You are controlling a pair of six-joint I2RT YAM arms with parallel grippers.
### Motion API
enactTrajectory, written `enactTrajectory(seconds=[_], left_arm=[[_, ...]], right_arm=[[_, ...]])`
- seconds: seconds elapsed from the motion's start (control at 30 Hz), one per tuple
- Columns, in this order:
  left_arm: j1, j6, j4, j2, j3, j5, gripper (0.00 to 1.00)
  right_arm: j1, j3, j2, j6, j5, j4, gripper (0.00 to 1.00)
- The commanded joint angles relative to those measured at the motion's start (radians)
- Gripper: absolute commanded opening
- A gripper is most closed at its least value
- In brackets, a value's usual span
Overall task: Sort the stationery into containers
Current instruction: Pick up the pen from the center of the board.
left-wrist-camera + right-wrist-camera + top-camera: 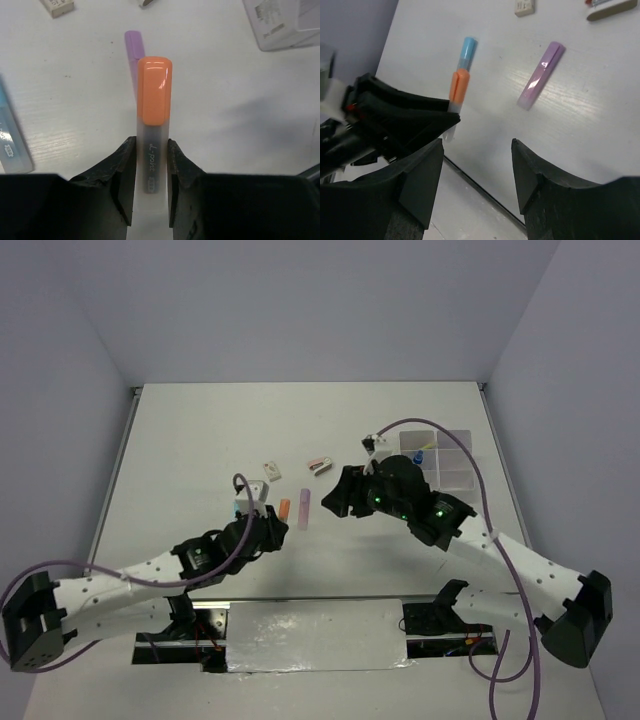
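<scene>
So here's what we've got. The left arm point(130, 585) lies low and stretched out from the near left corner toward the middle of the tabletop point(200, 440), wrist roughly level. The left tool point(151, 150) is pinching the orange marker point(154, 90): both fingers point(125, 170) press on the clear barrel from either side, and the orange cap sticks out past the tips, pointing at the far side. The marker is off the surface, not resting on it.

The right arm point(520, 570) comes in from the near right, bends at the elbow and swings back left. This leaves the right tool point(476, 145) hanging above the middle of the tabletop with its fingers spread and nothing between them. Its wrist view looks down at the left tool and the markers.

Where the stuff is:
- The purple marker point(541, 75) lies flat just right of the orange one, not touching it, beyond the right tool's open fingers.
- The blue marker point(466, 50) sits just left of the left tool.
- A small eraser point(272, 471) lies a bit farther back, with another small white piece point(319, 465) to its right.
- The containers point(458, 468) are at the far right, well apart from the pinched marker. A couple of small things are in one compartment, but they're too small for us to identify.
</scene>
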Motion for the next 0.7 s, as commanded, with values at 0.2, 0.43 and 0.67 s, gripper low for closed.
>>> enactTrajectory(seconds=[0.2, 0.43, 0.67], left_arm=[[-0.031, 0.128, 0.249, -0.278, -0.160, 0.029, 0.00], [-0.032, 0.186, 0.290, -0.308, -0.155, 0.084, 0.00], [-0.032, 0.209, 0.349, -0.336, -0.185, 0.164, 0.00]], right_arm=[[0.147, 0.104, 0.188, 0.161, 0.145, 0.167, 0.61], [0.233, 0.170, 0.337, 0.147, 0.134, 0.204, 0.61], [0.233, 0.180, 0.401, 0.127, 0.165, 0.229, 0.52]])
